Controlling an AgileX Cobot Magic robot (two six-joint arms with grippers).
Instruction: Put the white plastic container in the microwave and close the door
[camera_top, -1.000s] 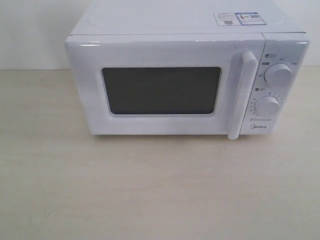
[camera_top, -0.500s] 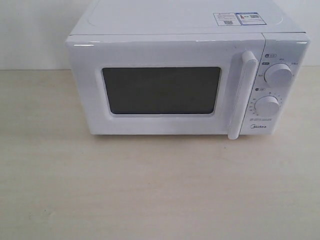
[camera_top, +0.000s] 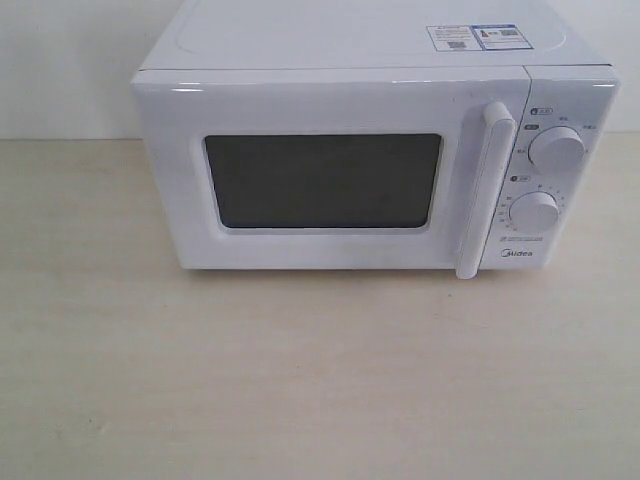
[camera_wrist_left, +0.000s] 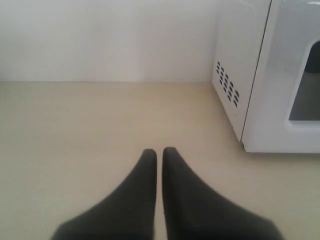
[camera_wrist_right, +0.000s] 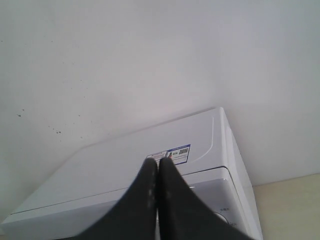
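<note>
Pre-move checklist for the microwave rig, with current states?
1. Door of the microwave fully shut: ok.
2. Handle unobstructed: ok.
3. White plastic container located: cannot tell; it is in no view, and the window is dark.
4. Left end effector shut, holding nothing: ok.
5. Right end effector shut, holding nothing: ok.

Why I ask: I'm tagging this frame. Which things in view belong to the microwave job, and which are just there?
Job:
- microwave
- door, shut
- left gripper and right gripper, both shut and empty
- container: not in view

Just there:
- table
- wall
- dials
- stickers
</note>
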